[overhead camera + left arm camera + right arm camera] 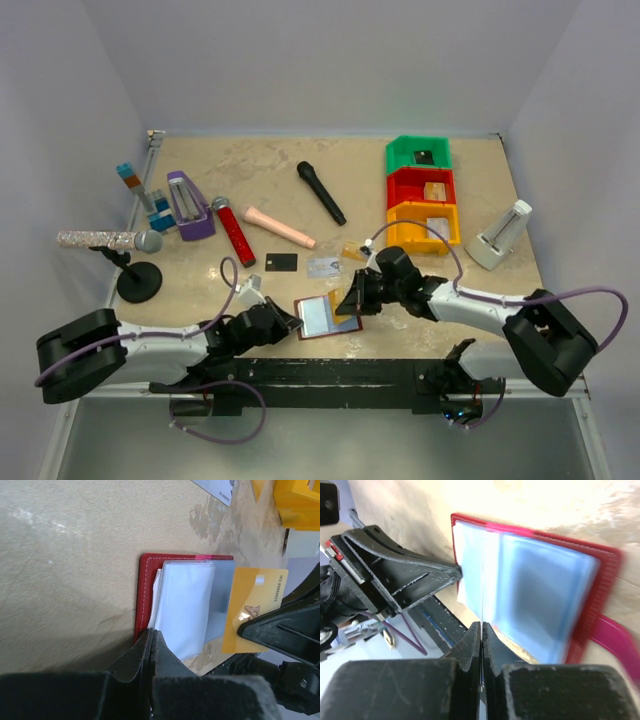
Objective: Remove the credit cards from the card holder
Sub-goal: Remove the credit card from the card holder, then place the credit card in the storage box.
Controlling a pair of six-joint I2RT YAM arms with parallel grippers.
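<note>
The dark red card holder (300, 333) lies open near the table's front edge, pale sleeves (317, 315) up; it also shows in the left wrist view (144, 590) and the right wrist view (605, 580). My left gripper (291, 322) is shut, its tip resting on the holder's left edge (151, 634). My right gripper (349, 301) is shut on a tan-gold card (255, 605), held just over the holder's right half; the card shows edge-on in the right wrist view (482, 605). A black card (282, 262), a silver-grey card (324, 267) and another tan card (352, 252) lie on the table behind the holder.
A red microphone (233, 232), a black microphone (321, 193), a peach cylinder (280, 227) and a purple object (188, 205) lie behind. A glitter microphone on a stand (139, 282) is at the left. Green (418, 153), red (421, 187) and yellow (424, 225) bins and a white object (500, 236) are at the right.
</note>
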